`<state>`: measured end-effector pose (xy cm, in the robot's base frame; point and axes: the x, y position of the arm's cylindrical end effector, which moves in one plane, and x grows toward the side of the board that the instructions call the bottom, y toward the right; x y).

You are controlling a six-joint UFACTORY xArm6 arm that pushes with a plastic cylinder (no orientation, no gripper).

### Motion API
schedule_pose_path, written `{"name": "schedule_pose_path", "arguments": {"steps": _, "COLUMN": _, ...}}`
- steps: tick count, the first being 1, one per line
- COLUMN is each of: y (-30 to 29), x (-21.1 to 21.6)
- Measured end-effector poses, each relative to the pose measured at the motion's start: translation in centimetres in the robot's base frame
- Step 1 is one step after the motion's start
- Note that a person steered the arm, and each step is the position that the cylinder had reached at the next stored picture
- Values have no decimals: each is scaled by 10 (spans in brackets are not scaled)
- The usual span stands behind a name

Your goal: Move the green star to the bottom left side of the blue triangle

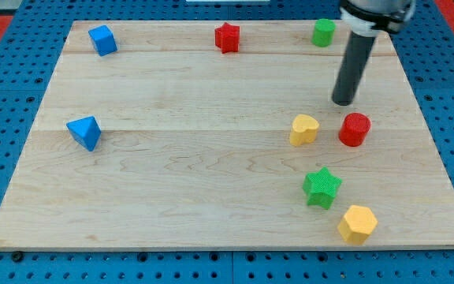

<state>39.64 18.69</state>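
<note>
Arm body cut off by the view's top edge, only the dark rod and a bit of the mount show. My tip (343,102) sits on the wooden board (211,158), bare rod, grasping nothing, touching no block. It is above and between the yellow heart-like block (304,129) and the red cylinder (355,129), apart from both. Green star (321,187) lies toward the view's bottom right, well below the tip, just beside the yellow hexagon (358,224); whether they touch is hard to tell. Blue triangle (84,132) is far off at the view's left. Along the top: blue cube (102,39), red star-like block (227,37), green cylinder (323,32). No readable writing or labels anywhere
</note>
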Motion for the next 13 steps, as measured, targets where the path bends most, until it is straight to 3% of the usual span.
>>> {"name": "schedule_pose_path", "arguments": {"steps": 4, "y": 67, "x": 102}}
{"name": "schedule_pose_path", "arguments": {"steps": 5, "y": 53, "x": 130}}
{"name": "schedule_pose_path", "arguments": {"steps": 6, "y": 23, "x": 145}}
{"name": "schedule_pose_path", "arguments": {"steps": 13, "y": -359, "x": 159}}
